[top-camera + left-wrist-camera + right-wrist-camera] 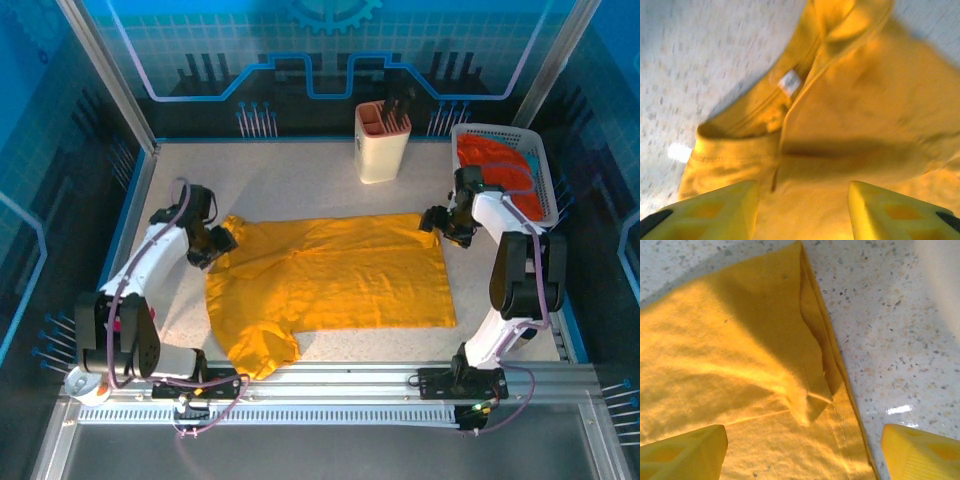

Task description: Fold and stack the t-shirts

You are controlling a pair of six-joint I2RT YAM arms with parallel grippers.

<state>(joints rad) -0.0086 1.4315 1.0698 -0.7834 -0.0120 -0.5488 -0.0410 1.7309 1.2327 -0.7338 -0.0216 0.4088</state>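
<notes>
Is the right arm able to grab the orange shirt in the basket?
Probably yes. The orange shirt lies uncovered in the open-topped basket, just beside the right gripper, which hangs open over the corner of the yellow shirt. Nothing stands between them.

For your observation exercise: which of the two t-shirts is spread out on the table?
The mustard-yellow t-shirt; the orange-red t-shirt lies bunched in the white basket.
</notes>
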